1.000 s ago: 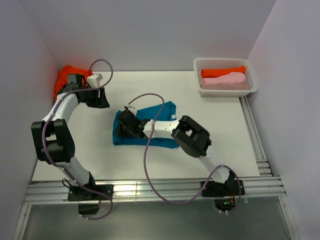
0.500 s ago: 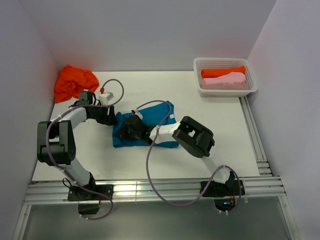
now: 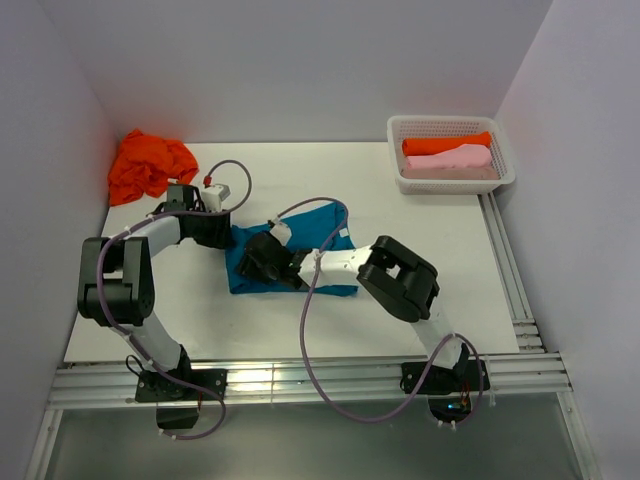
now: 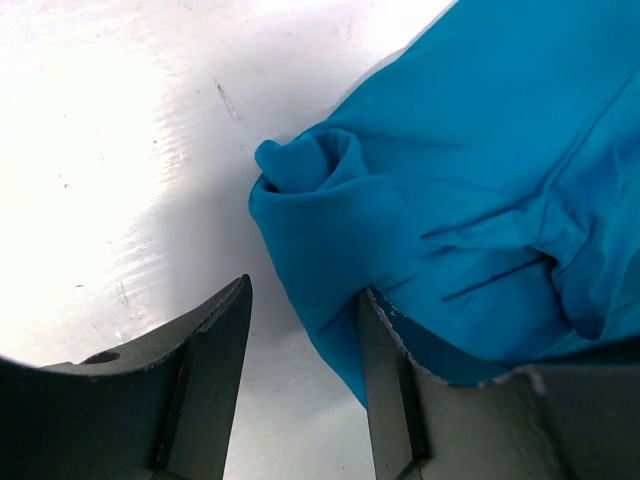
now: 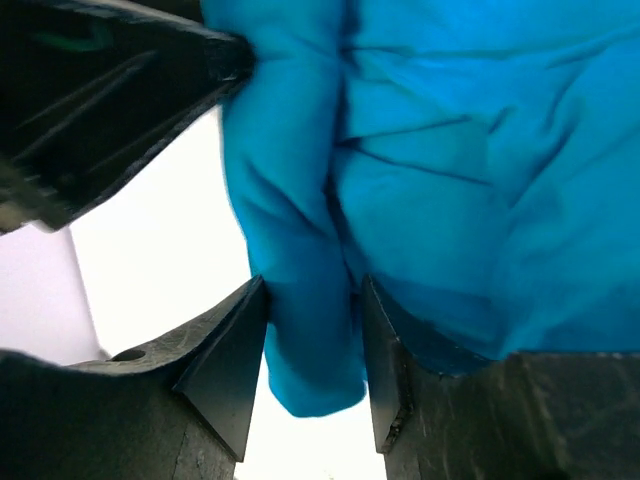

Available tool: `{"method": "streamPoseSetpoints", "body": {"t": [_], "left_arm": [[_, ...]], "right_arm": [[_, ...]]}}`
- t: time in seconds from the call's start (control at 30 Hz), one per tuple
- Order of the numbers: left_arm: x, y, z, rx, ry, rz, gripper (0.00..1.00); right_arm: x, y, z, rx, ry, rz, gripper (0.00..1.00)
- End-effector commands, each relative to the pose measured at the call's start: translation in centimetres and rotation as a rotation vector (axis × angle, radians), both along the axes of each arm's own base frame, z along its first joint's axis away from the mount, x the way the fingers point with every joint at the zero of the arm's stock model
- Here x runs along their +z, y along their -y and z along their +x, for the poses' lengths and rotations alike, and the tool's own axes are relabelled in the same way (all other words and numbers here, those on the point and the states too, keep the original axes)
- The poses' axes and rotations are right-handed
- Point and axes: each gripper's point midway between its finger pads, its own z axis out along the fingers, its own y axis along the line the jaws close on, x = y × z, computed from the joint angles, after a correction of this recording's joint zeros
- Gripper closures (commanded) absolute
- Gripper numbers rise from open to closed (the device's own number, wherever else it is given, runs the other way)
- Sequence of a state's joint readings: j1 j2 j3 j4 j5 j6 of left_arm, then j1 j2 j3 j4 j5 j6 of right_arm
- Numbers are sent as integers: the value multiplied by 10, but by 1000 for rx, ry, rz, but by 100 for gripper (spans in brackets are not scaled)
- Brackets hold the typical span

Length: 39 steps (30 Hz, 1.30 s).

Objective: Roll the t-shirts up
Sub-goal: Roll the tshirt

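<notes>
A teal t-shirt point(image 3: 302, 230) lies mid-table, its left end bunched into a loose roll. My left gripper point(image 3: 228, 238) sits at that end's far corner. In the left wrist view it point(image 4: 300, 345) is open, the edge of the teal cloth reaching between the jaws and the right finger over the cloth. My right gripper point(image 3: 258, 262) is low at the same end, nearer me. Its jaws point(image 5: 312, 350) stand open astride the rolled fold of teal cloth point(image 5: 300, 300). A crumpled orange t-shirt point(image 3: 150, 165) lies at the back left.
A white lattice basket point(image 3: 505, 160) at the back right holds a rolled orange t-shirt point(image 3: 445, 144) and a rolled pink one point(image 3: 450, 159). Purple cables arc over the teal shirt. A metal rail runs along the table's right and near edges. The left gripper's body point(image 5: 100, 90) is close to my right fingers.
My left arm left the orange shirt at the back left and came down to the teal shirt's left end. The right gripper's jaws widened around the rolled fold.
</notes>
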<state>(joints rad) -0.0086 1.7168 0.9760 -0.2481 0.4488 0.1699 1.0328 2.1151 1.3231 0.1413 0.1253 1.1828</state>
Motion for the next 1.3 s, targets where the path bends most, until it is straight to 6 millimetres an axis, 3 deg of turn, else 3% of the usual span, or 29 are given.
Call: {"method": "streamPoseSetpoints", "body": {"t": [0.0,0.03,0.07,0.13,0.23,0.33,0.43,0.8,1.27], "left_arm": [[6,-10,21,43,63,90,49],[8,-10,22,41,63,87,49],[7,-10,21,41,62,89,49],[7,-9,20,33,57,86,50],[9,-7,20,27,59,82,50],[11,-6,20,23,57,81,50],[11,-6,19,19,51,81,50],[12,-3,17,-1,37,75,50],[21,3,18,-22,15,48,47]], "right_arm": [[43,13,7,-62,116,-135,51],[42,18,4,-65,115,-186,50],[58,9,6,-61,142,-179,50],[65,11,8,-62,179,-235,50],[83,-4,15,-49,216,-243,50],[73,-7,20,-34,218,-298,50],[81,-22,26,-18,245,-302,51],[46,-39,33,8,271,-335,51],[2,-35,23,23,205,-440,51]]}}
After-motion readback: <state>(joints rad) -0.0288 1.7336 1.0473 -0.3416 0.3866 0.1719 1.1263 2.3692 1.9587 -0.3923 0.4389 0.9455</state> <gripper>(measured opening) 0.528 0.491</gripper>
